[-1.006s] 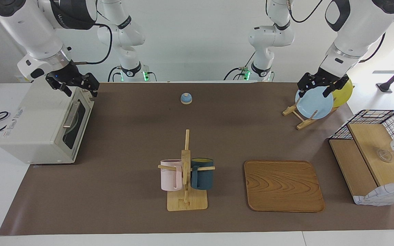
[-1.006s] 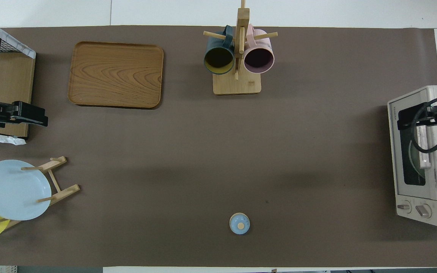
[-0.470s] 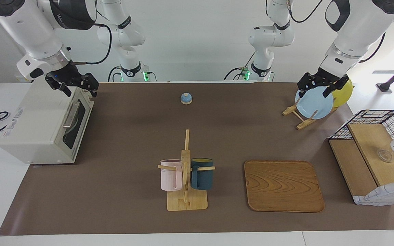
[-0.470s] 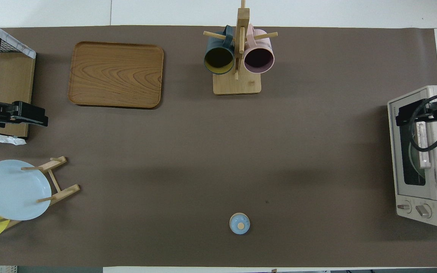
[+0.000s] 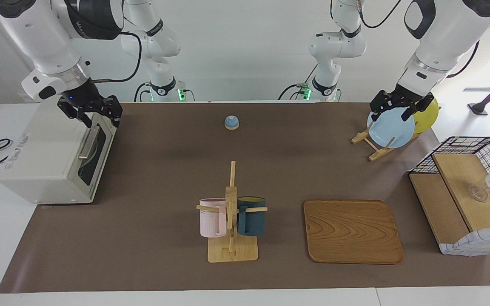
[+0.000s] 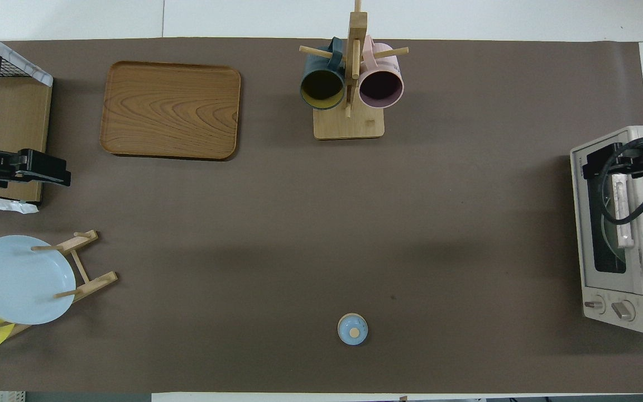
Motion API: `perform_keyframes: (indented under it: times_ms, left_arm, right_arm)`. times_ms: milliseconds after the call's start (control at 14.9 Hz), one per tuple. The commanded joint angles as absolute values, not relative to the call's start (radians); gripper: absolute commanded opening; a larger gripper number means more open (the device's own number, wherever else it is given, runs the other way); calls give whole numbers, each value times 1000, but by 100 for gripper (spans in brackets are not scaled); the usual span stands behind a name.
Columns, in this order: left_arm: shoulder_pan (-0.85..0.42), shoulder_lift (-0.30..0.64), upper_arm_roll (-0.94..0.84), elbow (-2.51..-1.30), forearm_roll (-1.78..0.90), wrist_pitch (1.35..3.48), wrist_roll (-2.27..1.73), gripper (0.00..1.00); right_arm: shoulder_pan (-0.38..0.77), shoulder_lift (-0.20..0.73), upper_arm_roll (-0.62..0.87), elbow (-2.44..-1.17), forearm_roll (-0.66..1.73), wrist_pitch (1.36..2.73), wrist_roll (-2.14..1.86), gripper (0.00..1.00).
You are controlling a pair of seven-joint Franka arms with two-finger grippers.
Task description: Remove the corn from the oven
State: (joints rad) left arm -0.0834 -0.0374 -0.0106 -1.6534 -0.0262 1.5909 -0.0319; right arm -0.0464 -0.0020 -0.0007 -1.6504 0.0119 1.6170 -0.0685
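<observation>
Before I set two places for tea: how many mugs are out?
2, both hung on the wooden mug tree: a pink mug and a dark blue mug. No others are visible; the oven's inside is hidden.

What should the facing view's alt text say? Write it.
The right hand hovers open over the shut oven's top front edge; no corn shows. The left hand waits over a blue plate in a rack.

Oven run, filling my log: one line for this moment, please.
cream-white toaster oven: door shut | right end effector: over its silver bar handle | left end effector: waiting
</observation>
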Motion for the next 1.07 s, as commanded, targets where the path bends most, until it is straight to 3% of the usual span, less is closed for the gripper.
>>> perform_keyframes:
  times_ms: [0, 738, 1006]
  left_arm:
    - [-78, -38, -14, -1643, -12, 1578, -28, 100]
    - [-78, -38, -12, -1643, -12, 1580, -29, 100]
    - [-78, -38, -14, -1643, -12, 1580, -29, 100]
  right_arm:
    - [-57, -20, 0, -1709, -47, 1676, -120, 0]
    - [-101, -20, -6, -1919, -144, 1782, -107, 0]
    - [-112, -20, -6, -1921, -187, 1789, -161, 0]
